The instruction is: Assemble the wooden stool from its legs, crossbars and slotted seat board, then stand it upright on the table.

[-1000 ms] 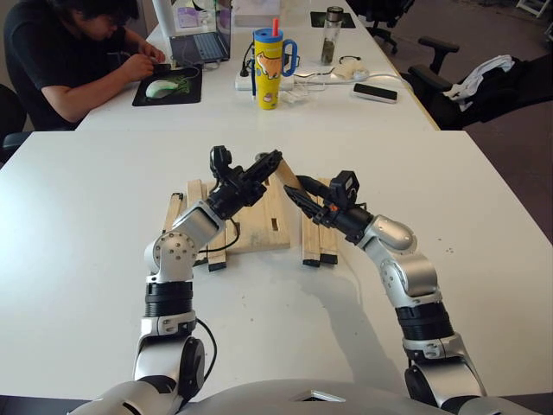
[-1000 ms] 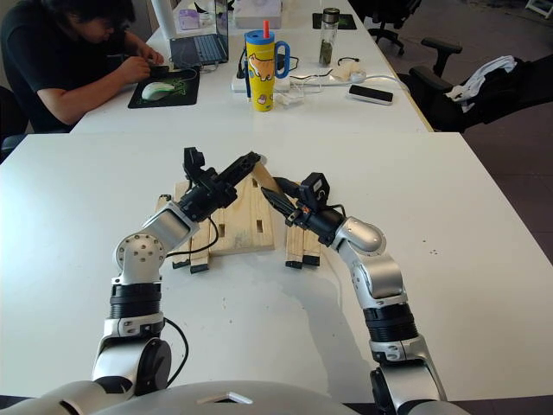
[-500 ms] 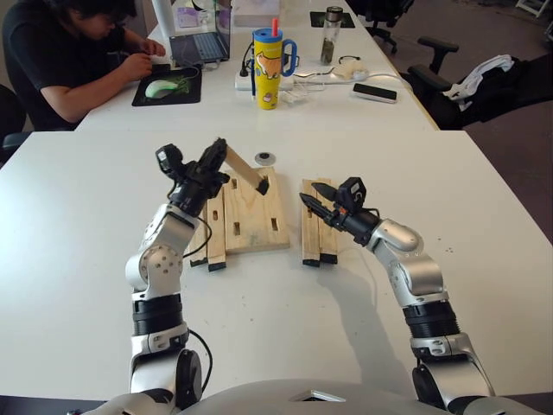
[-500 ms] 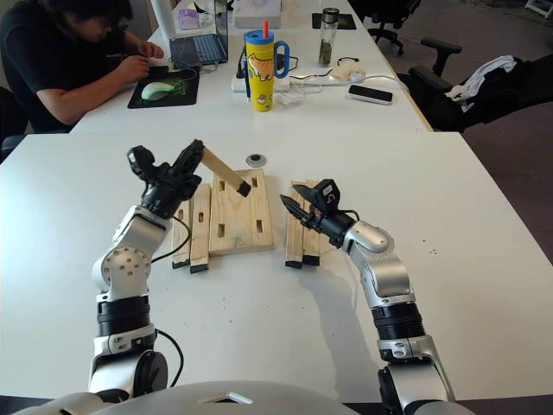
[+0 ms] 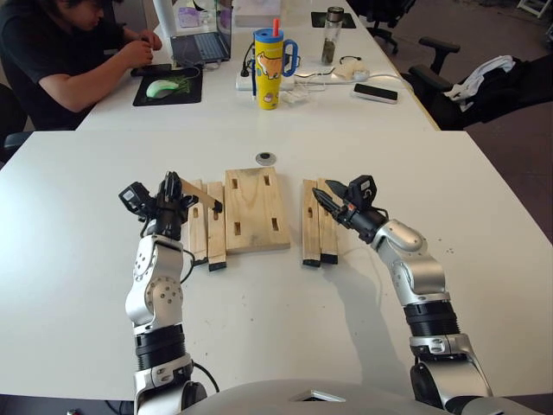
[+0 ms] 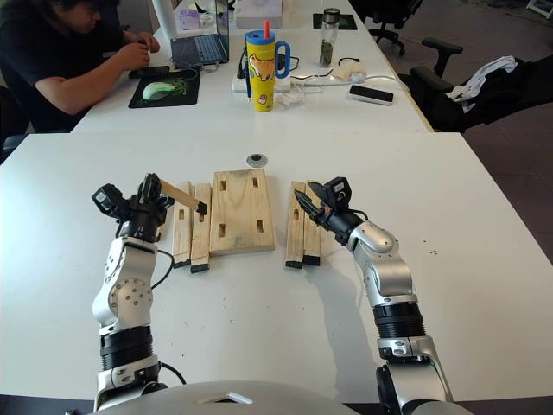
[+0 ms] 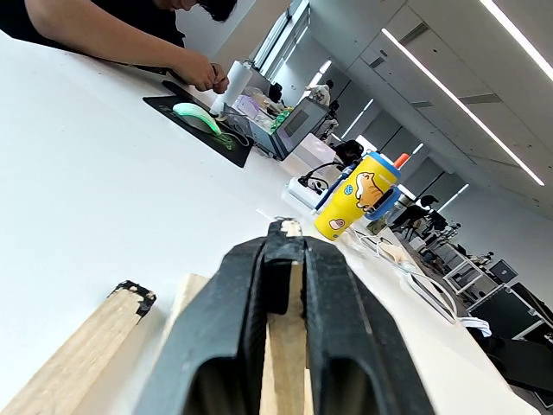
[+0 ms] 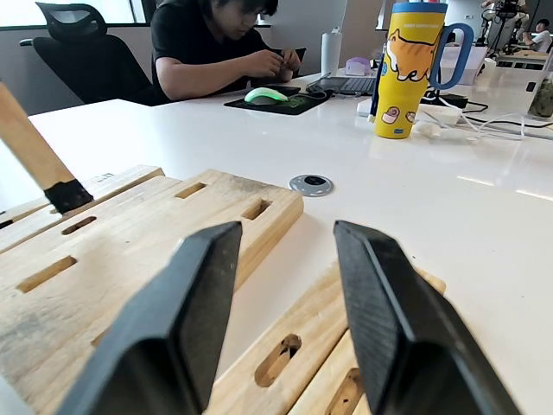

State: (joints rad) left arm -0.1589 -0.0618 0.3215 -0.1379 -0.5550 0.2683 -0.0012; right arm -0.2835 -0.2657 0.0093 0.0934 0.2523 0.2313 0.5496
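We judge assembly barely begun: the pale slotted wooden seat board (image 5: 255,210) lies flat mid-desk between loose black-tipped wooden legs (image 5: 309,230). Our left gripper (image 5: 171,197) clenches one wooden bar (image 5: 200,197); our right gripper (image 5: 323,200) hangs released.

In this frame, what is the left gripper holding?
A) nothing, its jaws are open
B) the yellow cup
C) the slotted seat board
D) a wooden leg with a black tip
D: the left gripper has its jaws shut on a wooden leg with a black tip, while the seat board lies flat and ungripped.
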